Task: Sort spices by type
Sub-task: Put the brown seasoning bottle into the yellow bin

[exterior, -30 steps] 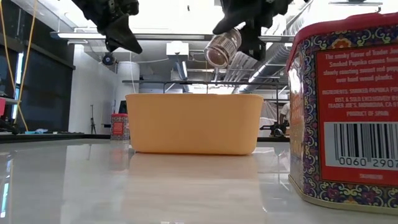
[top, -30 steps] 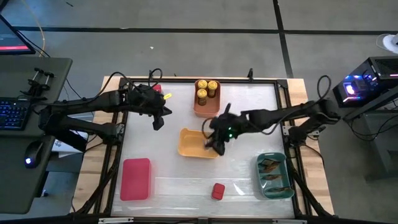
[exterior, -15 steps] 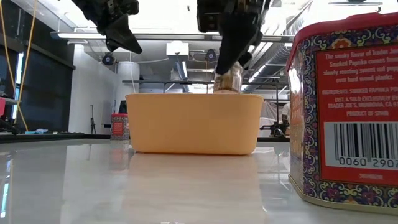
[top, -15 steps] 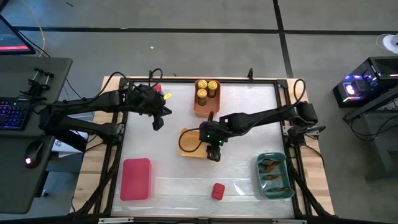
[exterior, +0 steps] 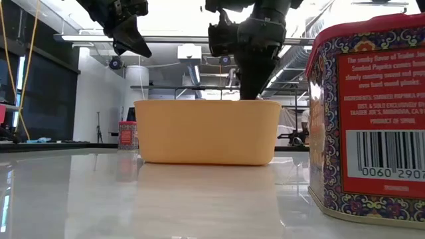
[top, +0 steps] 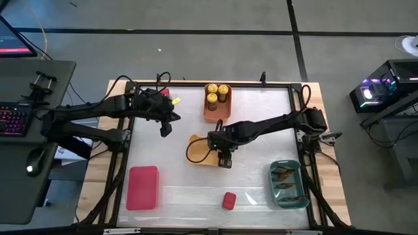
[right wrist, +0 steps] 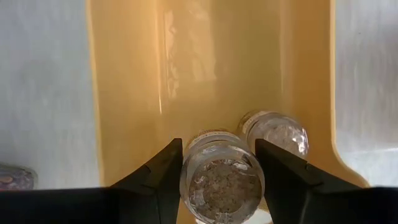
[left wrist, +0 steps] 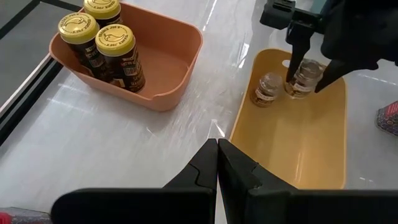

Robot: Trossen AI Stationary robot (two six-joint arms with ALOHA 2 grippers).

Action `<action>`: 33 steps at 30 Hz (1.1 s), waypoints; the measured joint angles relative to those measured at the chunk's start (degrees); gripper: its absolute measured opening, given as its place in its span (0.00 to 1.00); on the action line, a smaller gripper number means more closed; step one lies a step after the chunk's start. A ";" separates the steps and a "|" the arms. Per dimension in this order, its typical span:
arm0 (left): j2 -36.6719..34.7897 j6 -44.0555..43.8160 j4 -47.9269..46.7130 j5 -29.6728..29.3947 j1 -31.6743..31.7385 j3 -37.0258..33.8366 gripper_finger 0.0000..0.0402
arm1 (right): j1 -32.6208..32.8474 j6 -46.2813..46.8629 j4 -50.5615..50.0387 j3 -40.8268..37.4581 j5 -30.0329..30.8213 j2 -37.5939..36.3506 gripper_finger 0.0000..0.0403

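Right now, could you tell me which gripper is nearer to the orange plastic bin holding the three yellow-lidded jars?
Right. The left gripper hovers high up to the left of the orange plastic bin, while the right gripper is nearer, down in the yellow bin, shut on a small clear jar.

What we cannot see or read

In the low view, the wall of the yellow plastic bin (exterior: 206, 131) hides the right gripper's fingertips and whatever sits inside, and the red patterned paprika tin (exterior: 372, 113) at the right of the frame is cut off by the edge. From above, the right arm covers most of that bin, so we cannot make out the short clear round jars (left wrist: 303, 78) there. The flat brownish packets (top: 287, 179) in the teal plastic bin (top: 272, 185) at lower right are too small to count. In the right wrist view, the held jar (right wrist: 221, 183) is cropped at the bottom edge.
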 joint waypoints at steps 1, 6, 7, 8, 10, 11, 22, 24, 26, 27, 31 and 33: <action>0.00 -0.01 0.01 0.00 0.00 0.00 0.00 | 0.00 -0.12 0.28 0.00 0.32 0.00 0.42; 0.00 0.52 0.01 0.00 0.00 0.00 0.00 | -0.25 -0.27 0.19 0.00 1.01 0.28 0.44; 0.01 0.52 0.01 0.02 0.00 0.00 0.00 | -0.26 -0.33 0.19 0.00 0.98 0.50 0.45; 0.00 0.60 0.01 0.02 0.00 0.00 0.00 | -0.26 -0.59 0.34 0.00 0.95 0.79 0.46; 0.02 0.60 0.01 0.01 0.00 0.00 0.00 | -0.28 -1.41 0.38 -0.04 0.86 1.06 0.48; 0.02 0.49 0.01 0.01 -0.01 0.00 0.00 | -0.28 -1.73 0.45 -0.04 0.85 1.42 0.48; 0.02 0.44 -0.44 0.00 -0.01 0.00 0.00 | -0.26 -1.65 0.59 -0.31 0.11 2.16 0.47; 0.02 0.47 -0.42 0.00 -0.02 0.00 0.00 | -0.26 -1.53 0.44 -0.31 -0.60 2.16 0.47; 0.02 0.46 -0.42 0.00 0.00 0.00 0.00 | -0.28 -1.55 0.40 -0.33 -2.10 2.16 0.48; 0.02 0.46 -0.40 0.00 0.00 0.00 0.00 | -0.28 -1.67 0.37 -0.33 -2.73 2.16 0.48; 0.02 0.63 -0.38 0.00 0.00 0.00 0.00 | -0.26 -1.48 0.37 -0.33 -3.26 2.16 0.48; 0.02 0.63 -0.38 0.00 0.00 0.00 0.00 | -0.26 -1.38 0.40 -0.33 -3.16 2.16 0.48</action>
